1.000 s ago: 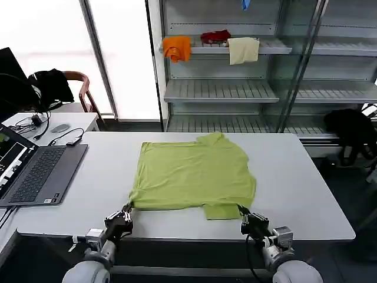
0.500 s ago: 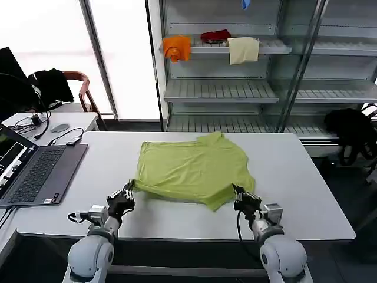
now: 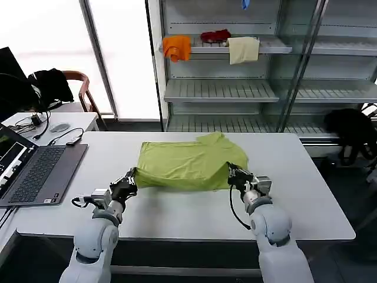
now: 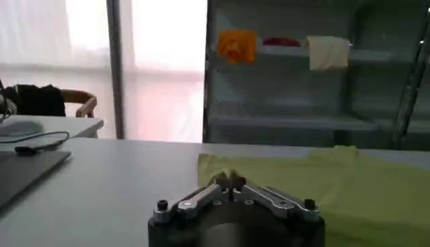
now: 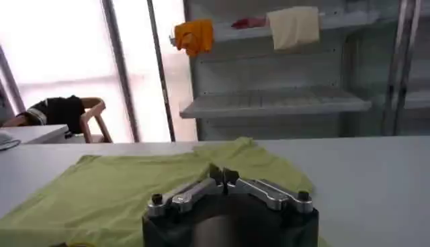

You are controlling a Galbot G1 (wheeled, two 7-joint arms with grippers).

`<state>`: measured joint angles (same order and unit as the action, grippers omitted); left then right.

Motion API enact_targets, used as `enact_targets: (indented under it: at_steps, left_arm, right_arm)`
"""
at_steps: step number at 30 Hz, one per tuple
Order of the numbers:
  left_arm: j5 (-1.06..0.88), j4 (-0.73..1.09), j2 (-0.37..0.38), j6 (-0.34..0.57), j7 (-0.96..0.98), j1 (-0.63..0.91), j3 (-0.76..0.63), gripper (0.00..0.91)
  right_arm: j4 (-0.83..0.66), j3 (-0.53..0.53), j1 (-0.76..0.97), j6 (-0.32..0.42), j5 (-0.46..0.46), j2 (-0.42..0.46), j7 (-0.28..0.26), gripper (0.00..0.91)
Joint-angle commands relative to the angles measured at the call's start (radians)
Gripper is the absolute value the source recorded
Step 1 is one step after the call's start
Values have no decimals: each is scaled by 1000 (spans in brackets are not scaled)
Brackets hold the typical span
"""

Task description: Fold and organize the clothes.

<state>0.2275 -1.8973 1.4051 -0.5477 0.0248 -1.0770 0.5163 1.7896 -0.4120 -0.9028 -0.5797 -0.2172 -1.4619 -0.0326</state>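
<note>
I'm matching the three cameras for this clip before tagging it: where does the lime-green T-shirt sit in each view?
Head view: the lime-green T-shirt lies mid-table, its near edge lifted between the left tool and the right tool.
Left wrist view: it spreads beyond the left tool's tips, toward the shelving.
Right wrist view: it spreads across the table beyond the right tool's tips.
Shared landmark: the orange cloth hanging on the shelf unit behind.

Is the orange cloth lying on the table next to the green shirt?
No, the orange cloth hangs on a shelf behind the table, far from the green shirt.
</note>
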Motion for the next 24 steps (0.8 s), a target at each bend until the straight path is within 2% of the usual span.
enact_targets:
  at_steps: [1,17,18,19,20,24]
  left_arm:
    - [-51,74,4,-29,13,48,-11,10]
    - [-127,191,3,-28,-1,108,-23,10]
    - [-127,196,2,-28,-1,112,-24,111]
    - [-127,201,1,-28,-2,114,-24,907]
    - [-128,202,0,-27,-4,115,-24,907]
    - [-141,198,-6,-2,-14,114,-29,907]
  right_arm:
    - [-112,1,90,0,25,-10,-13,0]
    - [-159,-13,111,1,22,-7,6,0]
    - [-163,-13,112,1,25,-9,7,0]
    - [-166,-11,113,1,26,-11,9,867]
    - [-167,-10,113,1,27,-13,10,907]
    - [-198,-15,127,3,40,-33,25,907]
